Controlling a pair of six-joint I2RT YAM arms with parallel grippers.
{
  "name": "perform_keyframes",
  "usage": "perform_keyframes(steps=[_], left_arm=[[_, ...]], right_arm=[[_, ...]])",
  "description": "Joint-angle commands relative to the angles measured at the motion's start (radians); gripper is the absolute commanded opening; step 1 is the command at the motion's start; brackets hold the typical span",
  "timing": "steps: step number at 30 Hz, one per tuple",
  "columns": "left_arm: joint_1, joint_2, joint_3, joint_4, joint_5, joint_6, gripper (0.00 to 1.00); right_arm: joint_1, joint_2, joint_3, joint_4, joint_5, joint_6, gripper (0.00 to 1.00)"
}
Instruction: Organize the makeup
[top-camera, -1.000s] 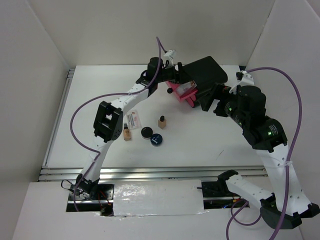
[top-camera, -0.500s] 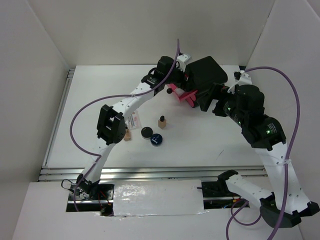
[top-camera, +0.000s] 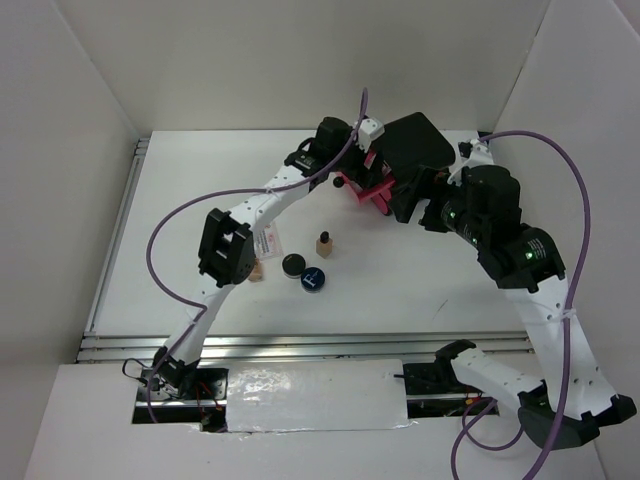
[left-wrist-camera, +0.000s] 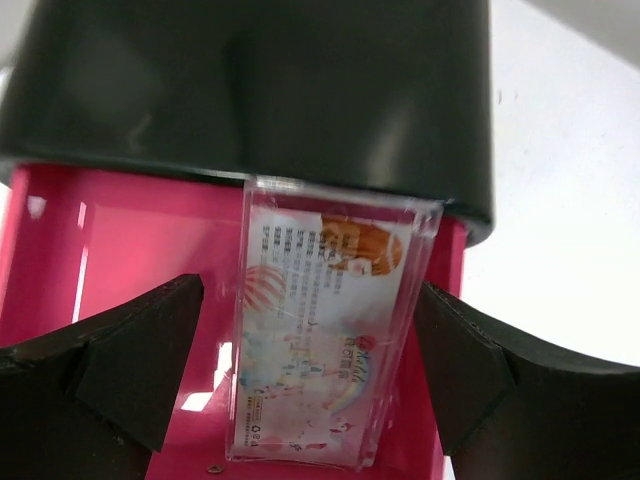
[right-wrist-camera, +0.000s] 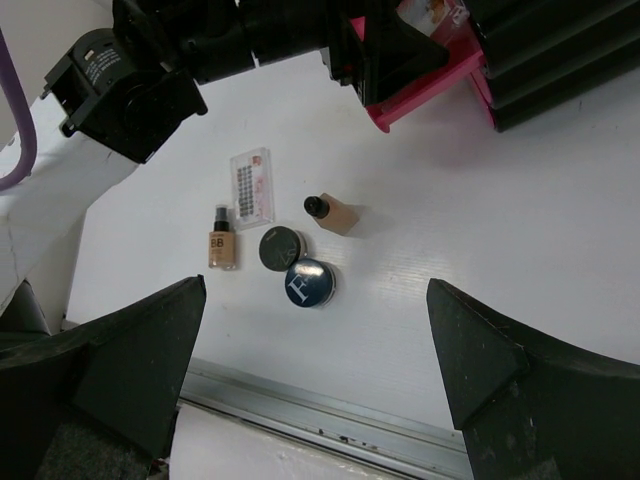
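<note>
White table (top-camera: 420, 290), white-walled bay. Left gripper (left-wrist-camera: 305, 300): fingers spread either side of a clear flat plastic case with a printed card, not touching it. The case lies in the open pink plastic drawer (left-wrist-camera: 130, 250) of the black box (left-wrist-camera: 250, 90). Best withdrawn straight up, so nothing snags. Right gripper (right-wrist-camera: 315, 300): spread, empty.

This is a robotics lab test cell. Plain white panels (top-camera: 70, 150) box in a white table (top-camera: 180, 200). An aluminium rail (right-wrist-camera: 330, 422) runs along its edge below the right fingers (right-wrist-camera: 120, 350), and purple cables (top-camera: 585, 190) loop off the arms (top-camera: 270, 195).
</note>
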Motion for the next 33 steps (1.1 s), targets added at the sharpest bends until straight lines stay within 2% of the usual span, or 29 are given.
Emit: perform_keyframes(steps=[1, 3, 6, 7, 9, 15, 19, 24, 25, 28, 31, 33], left_arm=[[-0.006, 0.019, 0.037, -0.009, 0.008, 0.066, 0.99], [-0.011, 0.019, 0.036, -0.01, 0.011, 0.061, 0.98], [-0.019, 0.023, 0.034, -0.003, 0.011, 0.052, 0.89], [-0.019, 0.026, 0.033, 0.002, 0.002, 0.025, 0.79], [-0.019, 0.025, 0.031, 0.011, -0.001, -0.008, 0.65], [-0.013, 0.007, 0.06, 0.051, -0.093, -0.123, 0.46], [0.009, -0.021, 0.077, 0.085, -0.194, -0.3, 0.46], [0.04, -0.084, 0.013, 0.157, -0.259, -0.517, 0.46], [0.04, -0.095, 0.011, 0.142, -0.288, -0.594, 0.46], [0.041, -0.108, -0.009, 0.117, -0.37, -0.702, 0.48], [0.035, -0.107, -0.026, 0.064, -0.455, -0.845, 0.44], [0.027, -0.105, -0.033, 0.05, -0.467, -0.882, 0.44]], right_arm=[[-0.002, 0.01, 0.039, -0.006, -0.01, -0.007, 1.0], [-0.002, 0.013, 0.042, -0.003, -0.009, -0.007, 1.0], [-0.003, 0.015, 0.043, -0.002, -0.002, -0.003, 1.0], [-0.002, 0.013, 0.042, -0.002, -0.001, -0.002, 1.0], [-0.002, 0.01, 0.043, -0.003, 0.004, 0.0, 1.0], [-0.003, 0.004, 0.04, -0.002, 0.019, 0.006, 1.0], [-0.002, 0.001, 0.033, 0.006, 0.018, 0.01, 1.0], [-0.002, -0.004, 0.017, 0.021, 0.016, 0.02, 1.0], [-0.002, -0.004, 0.017, 0.023, 0.015, 0.023, 1.0], [-0.003, -0.001, 0.016, 0.029, 0.007, 0.026, 1.0], [-0.002, -0.002, 0.013, 0.035, 0.002, 0.029, 1.0], [-0.003, -0.005, 0.011, 0.037, -0.001, 0.032, 1.0]])
